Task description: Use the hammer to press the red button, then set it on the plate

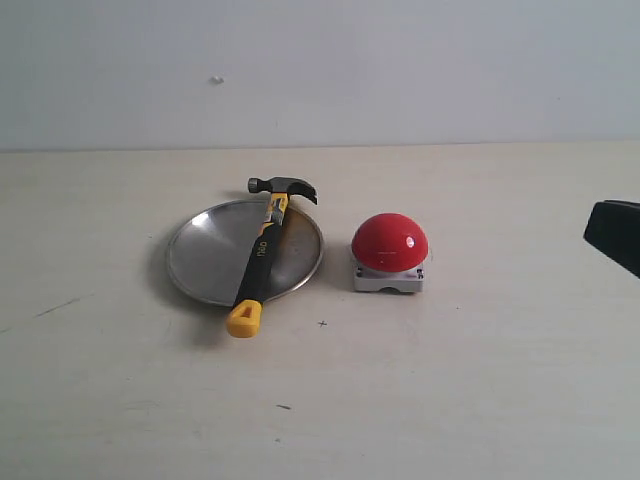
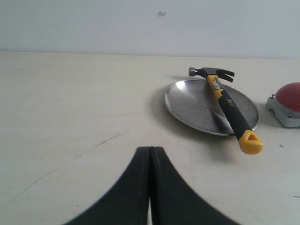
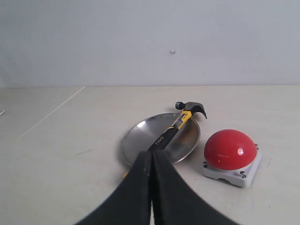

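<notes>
Hammer (image 3: 166, 133) across plate (image 3: 138, 140); yellow end mostly hidden behind right hand (image 3: 151, 155), pressed together, empty. Left hand (image 2: 151, 151) same.

Left wrist view chops off the red button (image 2: 289, 101) beside the plate (image 2: 187, 103). The right gripper (image 3: 151, 154) covers the yellow end of the hammer (image 3: 174, 125) past the plate's rim. Handle lettering's too tiny to read, tbh.

No text can be read with certainty. The hammer (image 1: 262, 262), its head pointing to 1 o'clock, carries a short pale printed word (image 1: 264, 247) on its black handle just below the yellow neck, too small and blurred to make out. A tiny label (image 2: 216, 86) on the neck is equally illegible.
</notes>
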Robot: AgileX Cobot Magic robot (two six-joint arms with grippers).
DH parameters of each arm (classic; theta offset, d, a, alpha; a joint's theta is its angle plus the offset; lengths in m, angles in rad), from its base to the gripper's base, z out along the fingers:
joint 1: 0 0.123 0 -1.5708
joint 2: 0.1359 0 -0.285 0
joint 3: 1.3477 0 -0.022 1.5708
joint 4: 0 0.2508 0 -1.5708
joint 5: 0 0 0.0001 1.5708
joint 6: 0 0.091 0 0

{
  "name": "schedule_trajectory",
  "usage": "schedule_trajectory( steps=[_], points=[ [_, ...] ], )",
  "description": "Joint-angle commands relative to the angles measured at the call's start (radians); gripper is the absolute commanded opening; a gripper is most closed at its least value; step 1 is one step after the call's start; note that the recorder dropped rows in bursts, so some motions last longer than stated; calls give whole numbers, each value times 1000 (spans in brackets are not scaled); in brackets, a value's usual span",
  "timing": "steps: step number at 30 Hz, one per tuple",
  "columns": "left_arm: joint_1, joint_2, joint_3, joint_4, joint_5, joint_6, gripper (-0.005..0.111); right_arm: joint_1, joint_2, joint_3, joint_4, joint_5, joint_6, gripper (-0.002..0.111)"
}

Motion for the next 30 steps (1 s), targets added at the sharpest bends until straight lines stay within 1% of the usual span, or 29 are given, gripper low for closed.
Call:
schedule_trajectory(
  steps=[1, 4, 7, 8, 10, 13, 16, 17, 20, 22, 25, 30],
  points=[
    [3, 6, 2, 3, -4, 0, 0, 1, -7, 3, -6, -5, 2, 0],
    [3, 6, 2, 3, -4, 3, 0, 1, -7, 3, -6, -5, 0, 0],
    [3, 6, 2, 3, -4, 3, 0, 1, -19, 3, -50, 16, -86, 0],
    [3, 6, 2, 3, -4, 3, 0, -8, -26, 3, -56, 32, -125, 0],
    [3, 6, 2, 3, -4, 3, 0, -59, -48, 9, -56, 56, -152, 0],
    [3, 6, 2, 3, -4, 3, 0, -211, -96, 31, -49, 59, -152, 0],
    [3, 6, 2, 3, -4, 3, 0, -401, -177, 75, -49, 59, -152, 0],
    [3, 6, 2, 3, -4, 3, 0, -480, -215, 97, -53, 59, -152, 0],
    [3, 6, 2, 3, -4, 3, 0, -628, -292, 134, -67, 59, -152, 0],
    [3, 6, 2, 3, -4, 3, 0, -688, -325, 147, -83, 59, -152, 0],
    [3, 6, 2, 3, -4, 3, 0, -717, -349, 152, -108, 77, -152, 0],
    [3, 6, 2, 3, -4, 3, 0, -717, -351, 157, -122, 83, -152, 0]
  ],
)
